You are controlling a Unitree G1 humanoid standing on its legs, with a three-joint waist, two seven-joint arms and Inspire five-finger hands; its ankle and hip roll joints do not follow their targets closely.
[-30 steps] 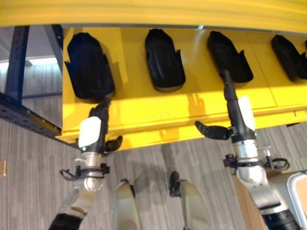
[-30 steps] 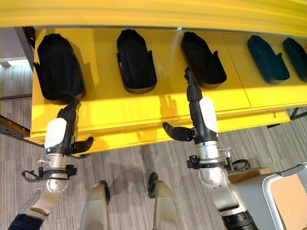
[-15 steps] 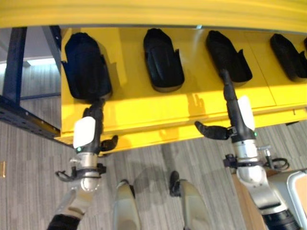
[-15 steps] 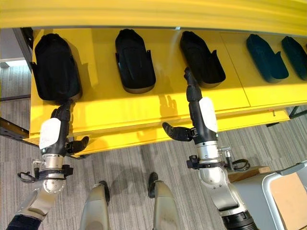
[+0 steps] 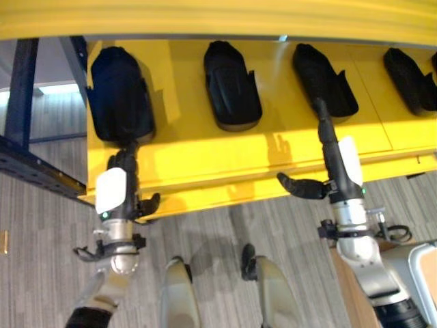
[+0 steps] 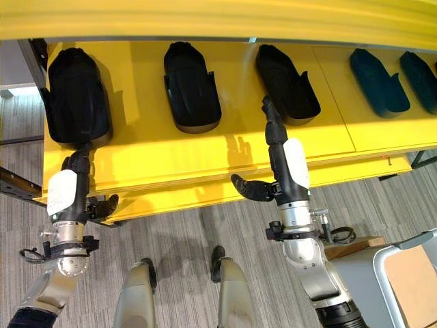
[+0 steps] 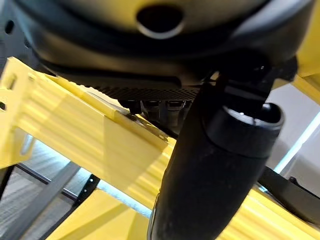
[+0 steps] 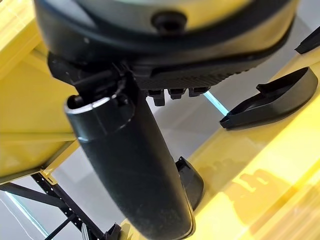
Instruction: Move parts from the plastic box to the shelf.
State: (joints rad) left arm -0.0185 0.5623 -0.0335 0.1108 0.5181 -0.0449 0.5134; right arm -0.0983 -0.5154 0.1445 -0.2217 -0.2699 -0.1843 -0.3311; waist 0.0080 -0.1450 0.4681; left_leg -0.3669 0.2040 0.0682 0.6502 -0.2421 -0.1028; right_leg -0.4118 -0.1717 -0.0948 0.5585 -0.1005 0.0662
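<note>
Currently 5 black moulded parts lie in a row on the yellow shelf (image 6: 205, 154). Left hand (image 5: 117, 184), fingers straight, empty, reaches just below the leftmost part (image 6: 74, 96). Right hand (image 6: 283, 167), fingers extended, thumb spread, hovers above the third part (image 6: 287, 82), gripping nothing.

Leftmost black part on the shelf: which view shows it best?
Right eye view: the leftmost black part shows whole on the yellow shelf, with the left hand just below it. Left eye view shows it too, farther from the frame's edge. The left wrist view gives mostly hand and shelf edge.
</note>
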